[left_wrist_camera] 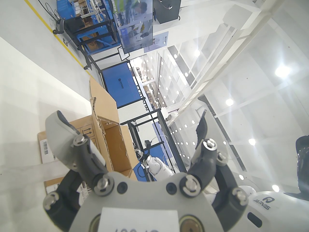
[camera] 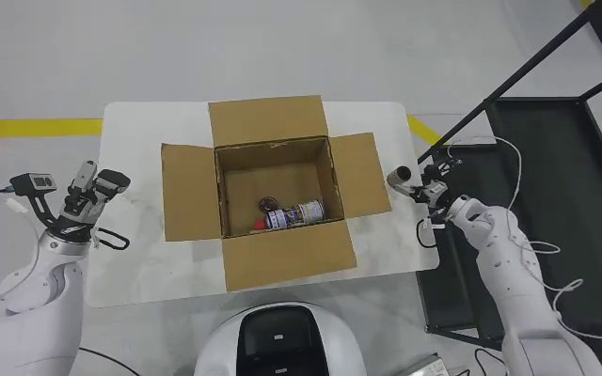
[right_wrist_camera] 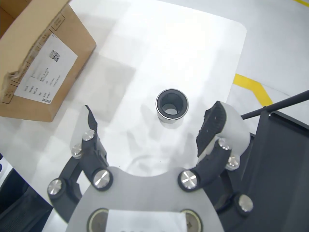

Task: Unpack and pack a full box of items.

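An open cardboard box [camera: 273,193] stands in the middle of the white table [camera: 141,141], all flaps folded out. Inside lie a labelled can [camera: 293,214] on its side, a small dark round item [camera: 268,201] and a small red piece [camera: 257,226]. A short grey cylinder with a dark hollow top [right_wrist_camera: 172,109] stands upright on the table right of the box [right_wrist_camera: 43,56]; it shows as a small cup [camera: 402,175] from above. My right gripper [right_wrist_camera: 154,119] is open just short of it. My left gripper [left_wrist_camera: 130,124] is open at the table's left edge, holding nothing, the box [left_wrist_camera: 106,136] beyond it.
A black metal rack [camera: 527,179] stands close against the table's right side, beside my right arm. A black cable loops out from my left wrist. Bare table lies behind and to the left of the box.
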You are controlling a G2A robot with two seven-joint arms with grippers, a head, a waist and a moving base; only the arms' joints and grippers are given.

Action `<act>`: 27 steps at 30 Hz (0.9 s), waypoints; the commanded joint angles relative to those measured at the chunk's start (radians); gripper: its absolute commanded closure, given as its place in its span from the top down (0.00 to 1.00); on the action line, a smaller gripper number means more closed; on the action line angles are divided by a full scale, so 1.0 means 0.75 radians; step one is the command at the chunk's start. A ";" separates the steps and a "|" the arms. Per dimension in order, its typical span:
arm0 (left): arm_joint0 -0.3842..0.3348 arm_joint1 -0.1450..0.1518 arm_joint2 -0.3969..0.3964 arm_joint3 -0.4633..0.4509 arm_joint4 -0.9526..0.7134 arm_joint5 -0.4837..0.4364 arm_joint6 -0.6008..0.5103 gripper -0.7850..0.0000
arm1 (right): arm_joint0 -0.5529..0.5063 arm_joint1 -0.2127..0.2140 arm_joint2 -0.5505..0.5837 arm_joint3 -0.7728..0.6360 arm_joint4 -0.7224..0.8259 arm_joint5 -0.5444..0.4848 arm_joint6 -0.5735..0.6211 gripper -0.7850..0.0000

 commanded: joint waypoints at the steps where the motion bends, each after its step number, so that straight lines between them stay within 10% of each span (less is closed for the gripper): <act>1: 0.000 0.000 0.000 0.000 0.000 0.000 0.000 1.00 | 0.045 -0.008 -0.034 0.060 -0.002 0.008 -0.008 1.00; 27: 0.000 0.000 0.000 0.000 0.000 0.000 0.000 1.00 | 0.392 -0.103 -0.273 0.567 -0.013 0.201 -0.044 1.00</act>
